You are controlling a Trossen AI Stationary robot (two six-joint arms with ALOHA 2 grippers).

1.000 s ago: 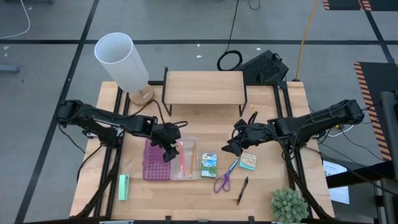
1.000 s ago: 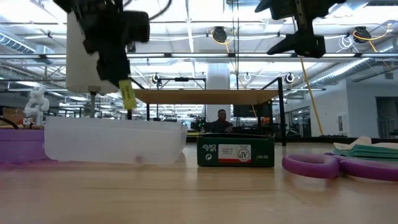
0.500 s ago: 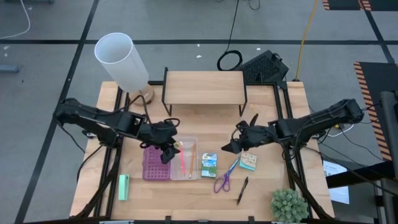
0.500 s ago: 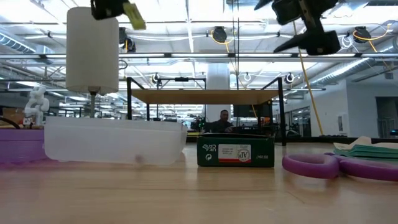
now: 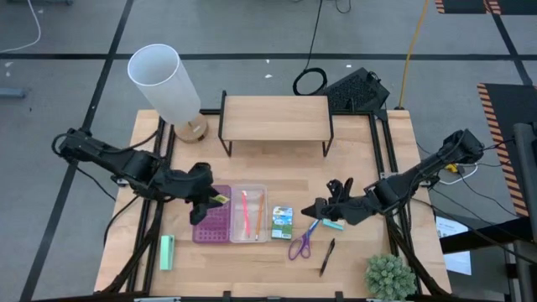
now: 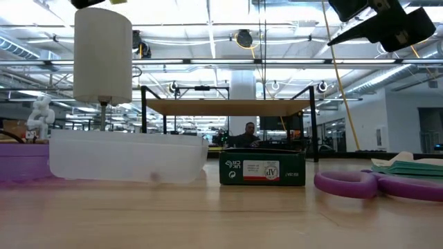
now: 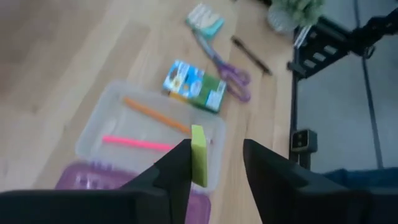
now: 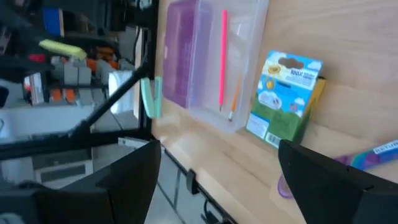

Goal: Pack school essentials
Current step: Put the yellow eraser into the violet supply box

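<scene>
Risen since before, our left gripper (image 5: pixel 210 201) bears one yellow piece (image 5: pixel 220 200) on one finger; right gripper (image 5: pixel 321 208) gapes over one pad (image 5: pixel 334 223); case (image 5: pixel 248 213) holds two pencils (image 5: pixel 246 215).

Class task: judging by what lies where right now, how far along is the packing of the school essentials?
Done: the pink pencil and orange pencil lie in the clear tray. In hand: nothing; a yellow piece sticks to one finger of the left hand above the case. Left on the table: packet, scissors, pen, pad; the right hand, open, hovers there.
</scene>
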